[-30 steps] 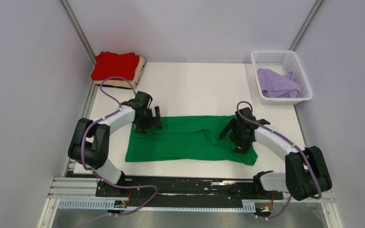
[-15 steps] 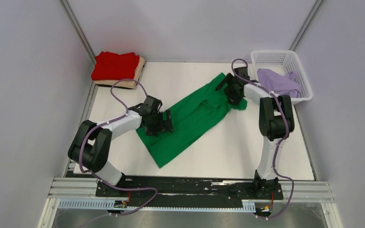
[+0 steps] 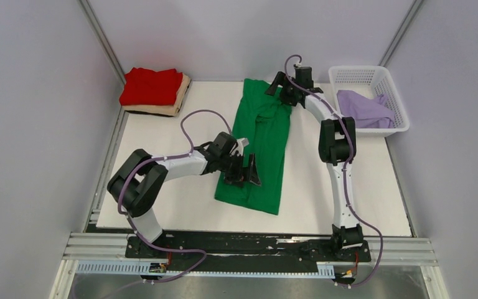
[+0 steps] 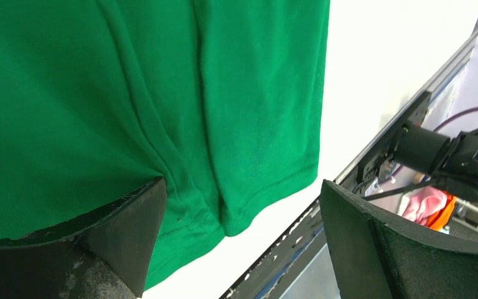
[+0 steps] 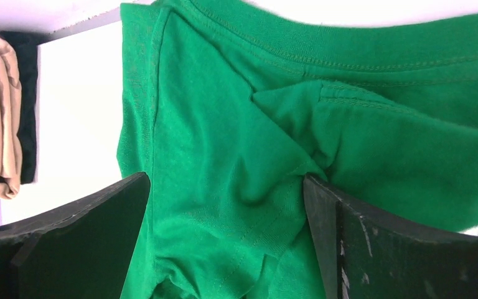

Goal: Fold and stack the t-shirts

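The bright green t-shirt (image 3: 267, 137) lies folded into a long strip running from the table's far edge toward the near side. My left gripper (image 3: 243, 173) is open over its near hem, fingers spread on the cloth; the left wrist view shows the hem (image 4: 249, 205) between them. My right gripper (image 3: 280, 88) is open over the collar end (image 5: 224, 156) at the far edge. The red t-shirt (image 3: 152, 86) lies folded on the tan one (image 3: 174, 104) at the far left. The pale lavender t-shirt (image 3: 364, 109) lies crumpled in the basket.
The white lattice basket (image 3: 355, 73) stands at the far right corner. The right arm is stretched far out across the table. The metal rail (image 3: 249, 249) with both arm bases runs along the near edge. Grey walls close in both sides.
The green shirt has swung from lying crosswise to lying lengthwise. My right gripper moved its end to the far edge. My left gripper moved toward the near middle.
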You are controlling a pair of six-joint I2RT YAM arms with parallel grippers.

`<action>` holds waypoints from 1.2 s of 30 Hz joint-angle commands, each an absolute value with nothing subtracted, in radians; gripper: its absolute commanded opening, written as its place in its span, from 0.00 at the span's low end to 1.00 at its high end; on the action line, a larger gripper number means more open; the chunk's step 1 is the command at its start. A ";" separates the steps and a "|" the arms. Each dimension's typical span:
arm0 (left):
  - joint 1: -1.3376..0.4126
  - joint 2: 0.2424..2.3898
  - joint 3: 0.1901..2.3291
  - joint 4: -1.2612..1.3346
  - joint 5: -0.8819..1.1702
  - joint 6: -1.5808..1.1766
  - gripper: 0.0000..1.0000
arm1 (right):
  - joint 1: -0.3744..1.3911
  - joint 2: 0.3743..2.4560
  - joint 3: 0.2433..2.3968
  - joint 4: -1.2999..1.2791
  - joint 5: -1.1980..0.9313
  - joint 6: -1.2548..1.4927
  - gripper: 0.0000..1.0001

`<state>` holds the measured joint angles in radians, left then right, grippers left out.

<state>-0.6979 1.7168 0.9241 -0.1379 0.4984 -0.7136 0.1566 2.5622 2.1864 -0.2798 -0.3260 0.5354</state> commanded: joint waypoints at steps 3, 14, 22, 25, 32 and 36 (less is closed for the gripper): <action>-0.718 1.599 0.992 -0.282 0.489 -0.592 1.00 | 0.167 2.417 2.232 -0.284 -0.319 0.389 1.00; -0.676 1.380 0.943 -0.518 0.221 -0.632 1.00 | 0.214 1.686 1.268 -0.295 -0.245 0.505 1.00; -0.589 1.355 0.807 -0.534 0.199 -0.630 0.89 | 0.428 1.264 0.778 -0.457 -0.264 0.656 0.97; -0.587 1.372 0.778 -0.516 0.196 -0.627 0.75 | 0.490 1.196 0.688 -0.477 -0.321 0.735 0.91; -0.586 1.469 0.753 -0.452 0.231 -0.623 0.45 | 0.578 1.199 0.590 -0.499 -0.342 0.825 0.64; -0.586 1.489 0.723 -0.429 0.245 -0.625 0.29 | 0.621 1.245 0.565 -0.475 -0.338 0.856 0.56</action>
<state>-0.5865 1.4799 0.7456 -0.4740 0.2241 -0.6277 0.5877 1.2137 0.5850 -0.5018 -0.3275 0.7860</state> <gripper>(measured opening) 0.342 0.594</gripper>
